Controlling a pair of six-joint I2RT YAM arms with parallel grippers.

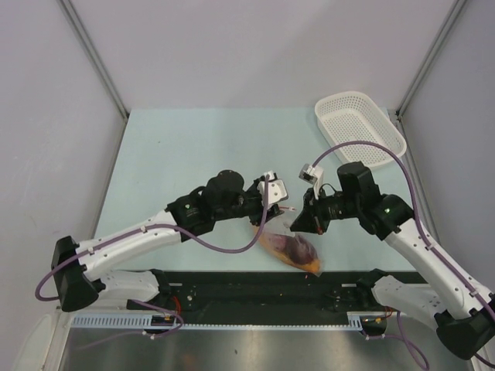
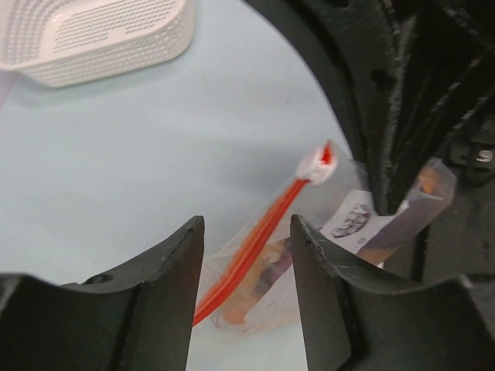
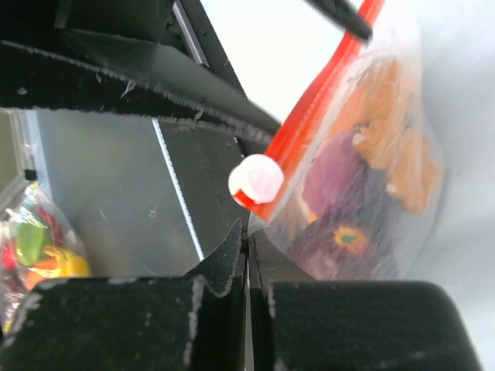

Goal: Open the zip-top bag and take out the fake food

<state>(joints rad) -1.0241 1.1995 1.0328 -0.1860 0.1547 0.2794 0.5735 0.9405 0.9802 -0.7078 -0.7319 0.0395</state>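
Top view: clear crinkly zip-top bag (image 1: 290,246) is held up above the pale green table (image 1: 193,147), lower centre of frame, just ahead of the arm bases. Both arms converge on its upper end. White perforated plastic basket (image 1: 360,127) sits upper right, well apart from the bag.

Left wrist view: left gripper (image 2: 247,228) has its fingers spread. The bag's thin red-orange zip strip (image 2: 261,236) runs diagonally through the gap between them. I cannot tell whether either finger touches it. Small white slider tab (image 2: 317,164) sits at the strip's upper end, centre right.

Right wrist view: right gripper (image 3: 247,259) has its fingers pressed together at bottom centre, pinching the bag's clear edge just below the slider.

Fake food (image 3: 340,174) is inside the bag, right half of frame: orange chunks uppermost, a purple bulb in the middle, a dark maroon lump lowest.
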